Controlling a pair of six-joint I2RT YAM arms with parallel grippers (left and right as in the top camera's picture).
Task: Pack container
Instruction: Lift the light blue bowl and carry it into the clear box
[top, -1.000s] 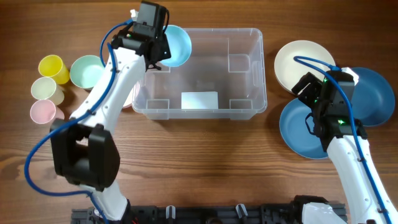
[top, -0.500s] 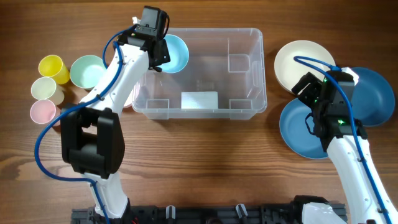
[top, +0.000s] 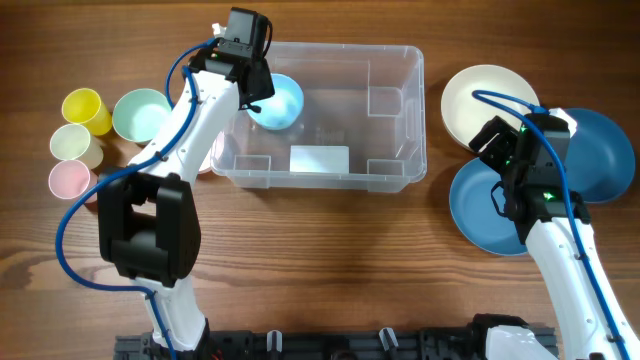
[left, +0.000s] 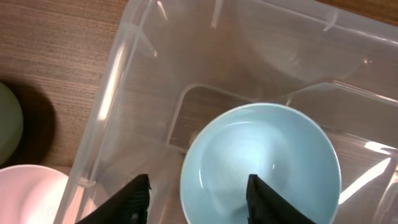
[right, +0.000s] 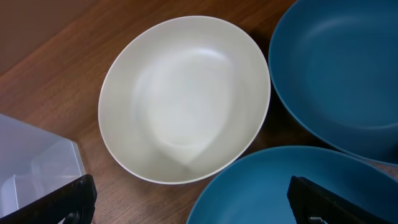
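**Table** (top: 330, 250): wood grain; everything below rests on it.

**Container** (top: 385, 130): clear bin at the far centre of the table, upright with its top open. A white label (top: 320, 159) sits on its base towards the near wall. Its far-left corner lies directly under the left gripper, and the whole bin is well left of the right gripper.

**Dark plates**, two: far plate (top: 600, 145) and near plate (top: 480, 215), at the right end, overlapping beneath the right arm.

**Cream bowl** (top: 480, 100): between the container's right wall and the plates, close against both plates, mouth up.

**Pale blue bowl** (top: 280, 100): inside the container at the far-left corner, mouth up.

**Mint bowl** (top: 138, 113): outside the container, to its left.

**Pink bowl** (left: 31, 193): partly seen just outside the container's left wall, under the left arm.

**Cups**, three: yellow cup (top: 85, 108), cream cup (top: 72, 143) and pink cup (top: 70, 180), in a column at the left end, running far to near.

**Left gripper** (left: 198, 193): above the pale blue bowl with its jaws about half parted. One finger is over the bowl's hollow and the other is outside its rim. It grips nothing.

**Right gripper** (right: 193, 199): above the cream bowl and plates, jaws spread wide and empty.
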